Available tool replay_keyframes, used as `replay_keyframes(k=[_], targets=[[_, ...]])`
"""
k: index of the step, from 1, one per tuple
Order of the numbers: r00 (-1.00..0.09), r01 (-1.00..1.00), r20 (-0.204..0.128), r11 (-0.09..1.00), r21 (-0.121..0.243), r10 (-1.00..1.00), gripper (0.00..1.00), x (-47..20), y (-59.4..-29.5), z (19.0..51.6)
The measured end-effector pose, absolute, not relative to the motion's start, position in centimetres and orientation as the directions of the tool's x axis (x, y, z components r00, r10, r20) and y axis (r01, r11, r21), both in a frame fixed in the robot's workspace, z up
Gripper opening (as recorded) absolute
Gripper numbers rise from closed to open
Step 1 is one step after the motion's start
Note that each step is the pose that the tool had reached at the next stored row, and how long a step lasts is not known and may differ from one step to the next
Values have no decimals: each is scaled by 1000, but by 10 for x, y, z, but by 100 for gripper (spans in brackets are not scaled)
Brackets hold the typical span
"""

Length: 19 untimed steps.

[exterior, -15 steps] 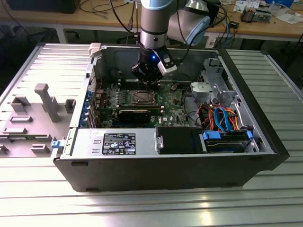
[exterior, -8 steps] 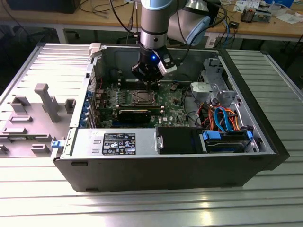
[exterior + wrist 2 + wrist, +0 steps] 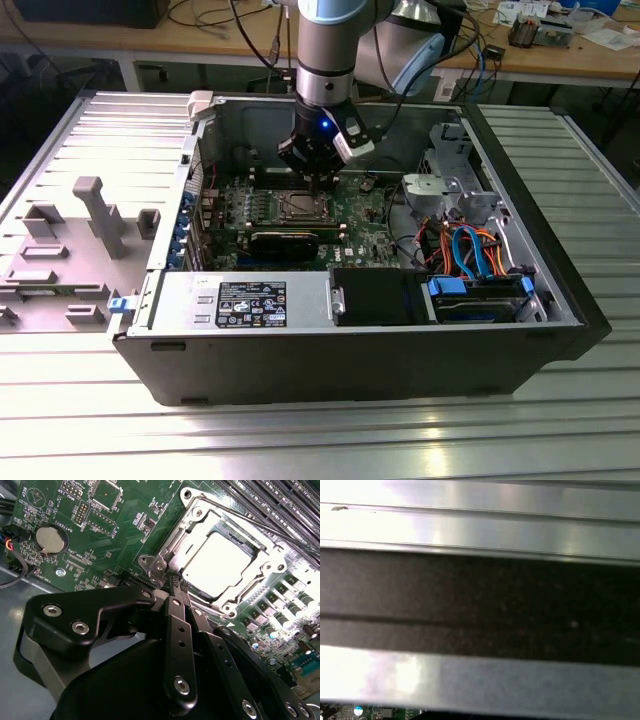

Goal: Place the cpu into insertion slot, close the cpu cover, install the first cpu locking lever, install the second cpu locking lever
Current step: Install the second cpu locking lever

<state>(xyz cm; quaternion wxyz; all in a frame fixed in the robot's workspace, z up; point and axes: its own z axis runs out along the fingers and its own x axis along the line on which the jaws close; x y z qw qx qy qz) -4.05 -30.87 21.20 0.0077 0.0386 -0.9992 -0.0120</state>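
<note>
I've got the case [image 3: 560, 300] open on the table [image 3: 300, 440], board [image 3: 100, 540] inside. Cover [image 3: 220, 605] is down w/ cpu [image 3: 220, 562] seated in slot. Hand [image 3: 176, 582], fingers together, tip at socket corner — lever step, I reckon; needs a firm, precise push.

Some legible print on the circuit board [image 3: 60, 510].
</note>
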Motion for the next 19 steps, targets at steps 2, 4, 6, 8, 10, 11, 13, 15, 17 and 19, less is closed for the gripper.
replay_keyframes(k=[2, 4, 6, 8, 10, 11, 13, 15, 17, 19], targets=[[-997, -77, 14, 997, 25, -77, 11, -40, -309, 212], [-997, -77, 14, 997, 25, -77, 11, -40, -310, 212], [-997, -77, 14, 997, 25, -77, 11, -40, -310, 212], [-997, -77, 14, 997, 25, -77, 11, -40, -310, 212], [-997, -77, 14, 997, 25, -77, 11, -40, -311, 212], [-997, -77, 14, 997, 25, -77, 11, -40, -311, 212], [-997, -77, 14, 997, 25, -77, 11, -40, -311, 212], [-997, -77, 14, 997, 25, -77, 11, -41, -311, 213], [-997, -77, 14, 997, 24, -77, 11, -40, -311, 215], [-997, -77, 15, 997, 24, -77, 11, -40, -312, 215]])
